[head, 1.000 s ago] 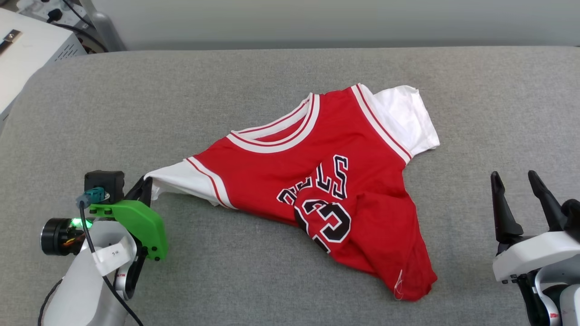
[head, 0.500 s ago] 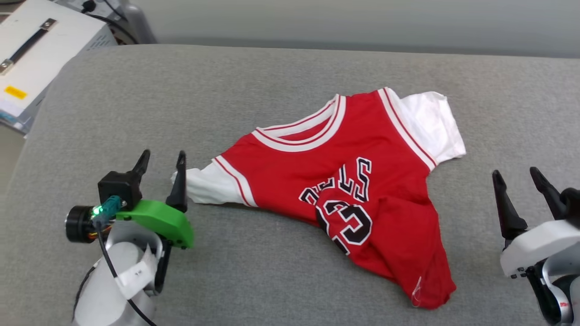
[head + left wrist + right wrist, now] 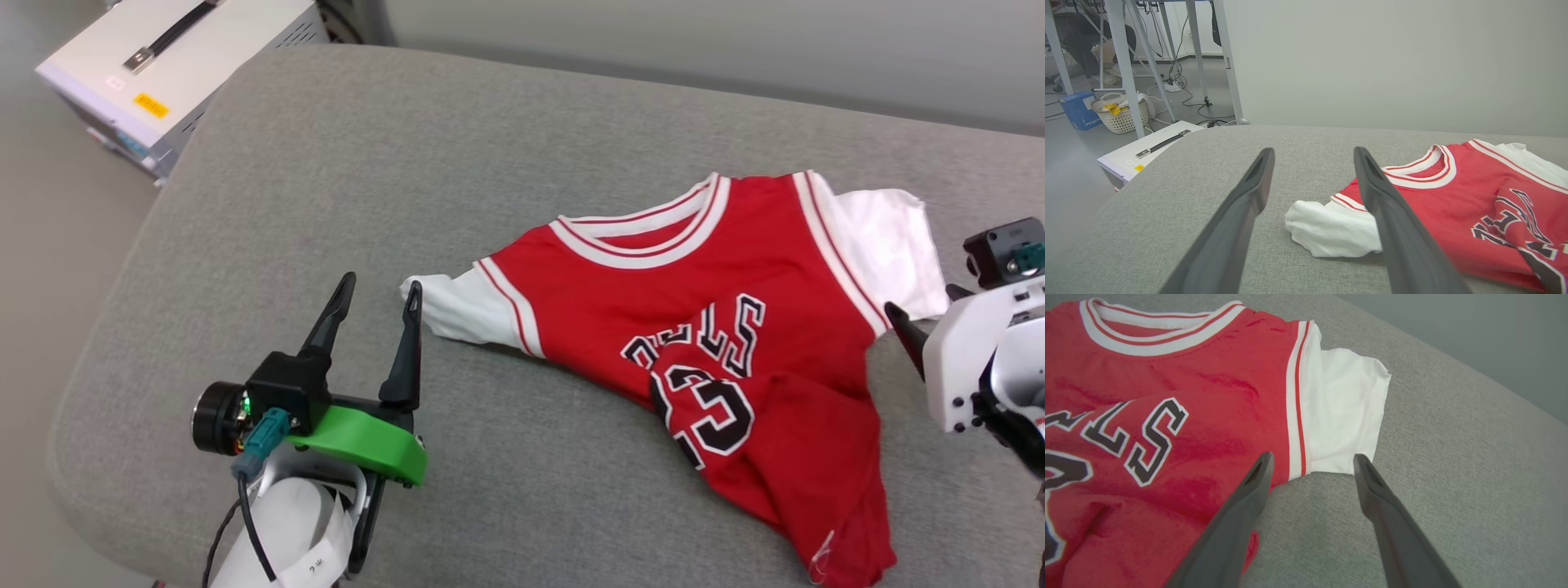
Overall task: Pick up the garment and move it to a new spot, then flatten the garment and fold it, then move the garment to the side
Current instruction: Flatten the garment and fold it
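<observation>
Left gripper spread wide, empty, garment sleeve just beside one fingertip, perhaps touching; right gripper equally wide, empty, other sleeve's hem just off its tips.

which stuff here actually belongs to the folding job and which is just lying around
Part of the job:
- the garment, rumpled on the grey cushion
- the left gripper, open beside one white sleeve
- the right gripper, open at the other sleeve

Just lying about:
- white case with a black handle
- white basket
- blue box
</observation>
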### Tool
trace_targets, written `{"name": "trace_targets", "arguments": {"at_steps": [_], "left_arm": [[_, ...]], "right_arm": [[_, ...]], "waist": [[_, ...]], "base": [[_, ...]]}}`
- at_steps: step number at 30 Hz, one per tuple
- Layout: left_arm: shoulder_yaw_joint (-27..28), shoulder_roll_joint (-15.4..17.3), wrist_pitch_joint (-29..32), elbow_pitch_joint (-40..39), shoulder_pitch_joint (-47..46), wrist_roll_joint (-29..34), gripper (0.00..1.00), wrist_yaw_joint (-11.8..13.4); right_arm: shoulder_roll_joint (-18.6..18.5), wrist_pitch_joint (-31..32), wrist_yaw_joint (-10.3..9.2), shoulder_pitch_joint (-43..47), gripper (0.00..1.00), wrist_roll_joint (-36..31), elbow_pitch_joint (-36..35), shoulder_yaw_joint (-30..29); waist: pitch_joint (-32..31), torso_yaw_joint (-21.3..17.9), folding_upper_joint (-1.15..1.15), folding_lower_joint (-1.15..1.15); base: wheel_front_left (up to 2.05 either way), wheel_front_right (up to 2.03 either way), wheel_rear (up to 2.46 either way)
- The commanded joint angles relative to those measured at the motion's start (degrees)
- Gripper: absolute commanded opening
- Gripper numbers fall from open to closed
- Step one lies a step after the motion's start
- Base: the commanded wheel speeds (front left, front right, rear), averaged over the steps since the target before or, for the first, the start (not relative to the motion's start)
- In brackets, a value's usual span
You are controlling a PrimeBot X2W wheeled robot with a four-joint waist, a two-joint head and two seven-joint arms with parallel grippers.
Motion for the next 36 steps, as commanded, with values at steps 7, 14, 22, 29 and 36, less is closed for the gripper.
{"name": "trace_targets", "arguments": {"at_steps": [7, 14, 22, 29, 36], "left_arm": [[-0.23, -1.63, -0.33, -0.67, -0.04, 1.1, 1.0, -0.51], [0.35, -2.37, -0.33, -0.51, -0.09, 1.54, 1.0, -0.94], [0.62, -3.06, -0.33, 0.19, -0.14, 2.2, 1.0, -1.43], [1.4, -2.81, -0.33, 1.25, 0.8, 2.4, 1.0, -1.82], [1.48, -2.33, -0.33, 2.59, 2.5, 2.5, 1.0, -2.24]], "right_arm": [[-2.3, 5.28, -0.05, -5.99, 1.0, 1.81, 9.62, 1.57], [-3.01, 3.91, -0.05, -8.12, 1.0, 2.3, 16.92, 3.53], [-2.94, 2.57, -0.05, -7.56, 0.0, 3.12, 23.7, 3.37], [-1.73, -0.09, -0.05, -4.48, 0.0, 4.09, 26.07, -1.22], [-0.63, -2.03, -0.05, 1.6, 0.0, 3.84, 23.37, -6.47]], "waist": [[3.86, 5.81, 0.61, 0.0], [4.7, 6.8, 0.61, 0.0], [4.32, 6.05, 0.61, 0.0], [1.32, 3.22, 0.61, 0.0], [-2.29, -0.92, 0.61, 0.0]], "base": [[0.0, 0.0, 0.0], [0.0, 0.0, 0.0], [0.0, 0.0, 0.0], [0.0, 0.0, 0.0], [0.0, 0.0, 0.0]]}}
